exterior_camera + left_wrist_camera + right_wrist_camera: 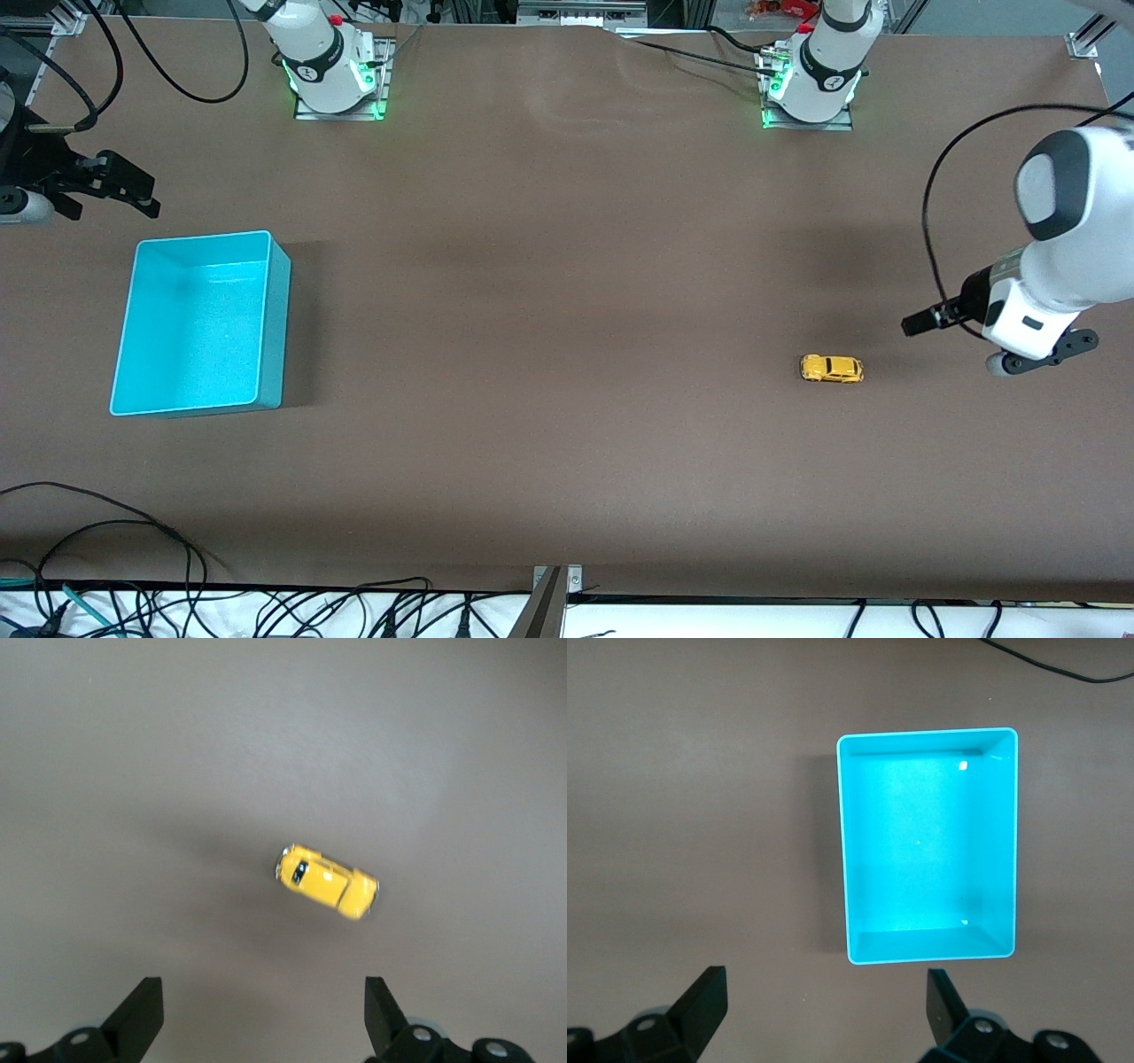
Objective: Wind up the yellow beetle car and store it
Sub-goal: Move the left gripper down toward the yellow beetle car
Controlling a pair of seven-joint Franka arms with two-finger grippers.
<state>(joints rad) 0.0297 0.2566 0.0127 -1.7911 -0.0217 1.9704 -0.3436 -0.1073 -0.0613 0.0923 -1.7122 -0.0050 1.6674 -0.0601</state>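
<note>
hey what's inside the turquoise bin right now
Nothing: the turquoise bin shows only its bare floor, and none of that floor is covered. The yellow beetle car sits on the table toward the left arm's end.

Two white Franka arms with rounded shells and dark grey joint bands. Each base (335,66) is bolted to a metal plate on the table (567,266) and ringed with green light; a red button sits above it. Black cables loop by the wrists. Black grippers: left gripper (264,1014), right gripper (826,1005), with wedge-shaped fingers (142,1010).
</note>
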